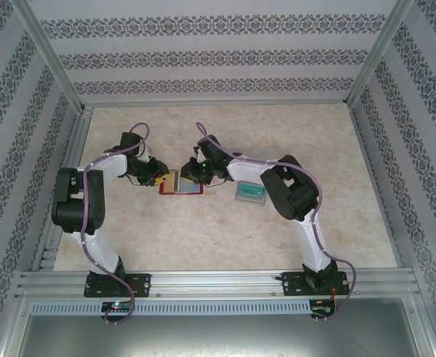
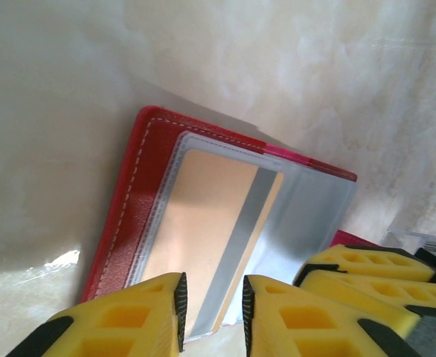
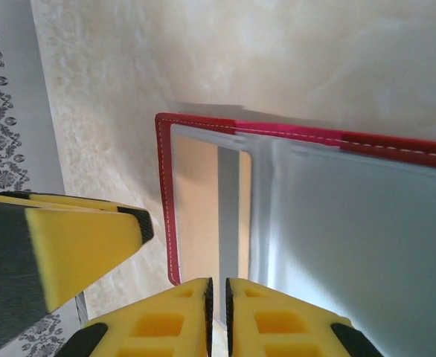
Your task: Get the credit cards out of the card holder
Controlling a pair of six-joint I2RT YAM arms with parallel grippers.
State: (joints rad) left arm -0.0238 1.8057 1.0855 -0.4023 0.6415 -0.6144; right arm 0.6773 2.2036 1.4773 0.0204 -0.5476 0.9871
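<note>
The beige-gold card (image 3: 196,216) sits pocketed in the card holder (image 1: 182,184), which lies open mid-worktop (image 1: 203,245). The right fingers (image 3: 166,320) stand almost shut, not yet gripping its edge. The left fingers (image 2: 121,320) stand slightly apart, seemingly empty. It is best drawn straight out with the holder pinned.

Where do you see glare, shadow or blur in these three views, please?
Top external: even light, soft detail, card holder tiny. Left wrist: shadow beside the card holder, yellow fingers blurred. Right wrist: pale glare on its grey pocket, fingers soft.
</note>
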